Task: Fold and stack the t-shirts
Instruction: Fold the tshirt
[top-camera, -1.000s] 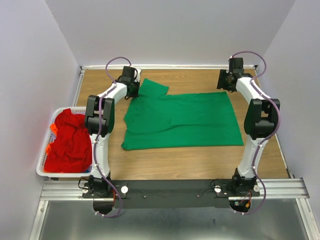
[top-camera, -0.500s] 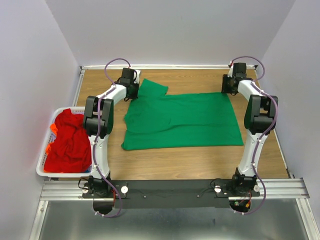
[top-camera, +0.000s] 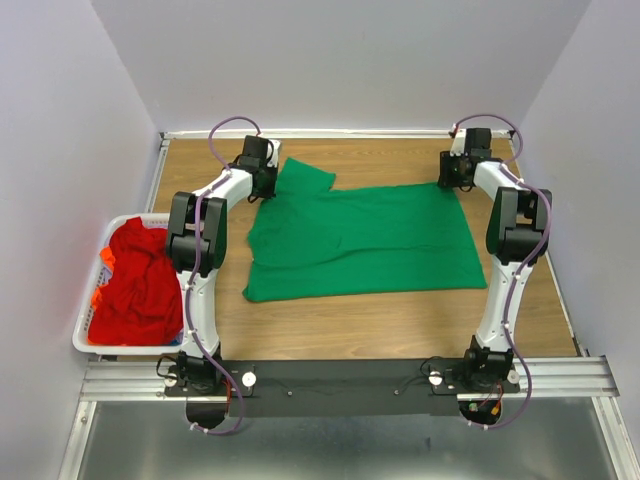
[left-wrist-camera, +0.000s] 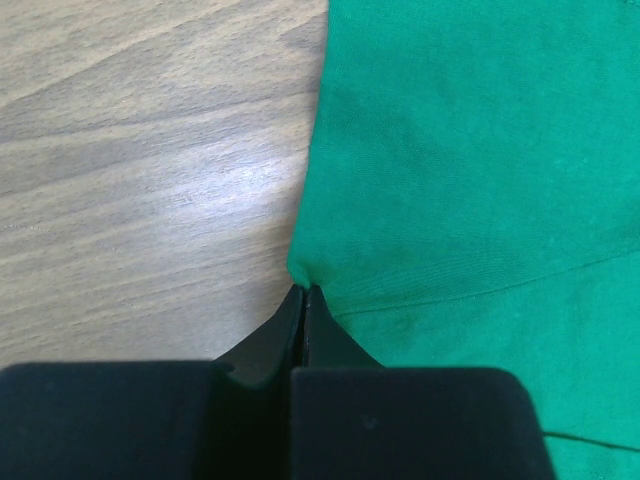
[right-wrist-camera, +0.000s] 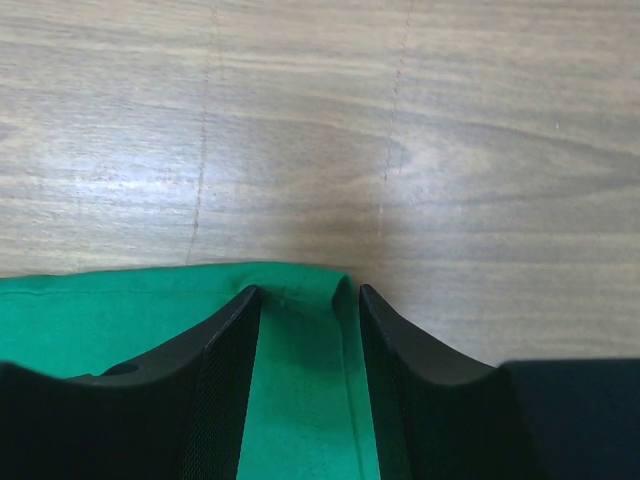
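Observation:
A bright green t-shirt lies spread flat on the wooden table. My left gripper is at its far left edge beside the sleeve; in the left wrist view its jaws are shut, pinching a small bump of the green cloth at the hem. My right gripper is at the shirt's far right corner; in the right wrist view it is open, with the fingers straddling the green corner just above the table. Red t-shirts with some orange lie piled in the basket.
A white slatted basket stands off the table's left edge. Bare wood lies between the shirt and the arm bases. Grey walls close in the far, left and right sides. The table's far edge rail runs just behind both grippers.
My right arm has swung in and down to the shirt's far right corner. The left arm and the green shirt have not moved.

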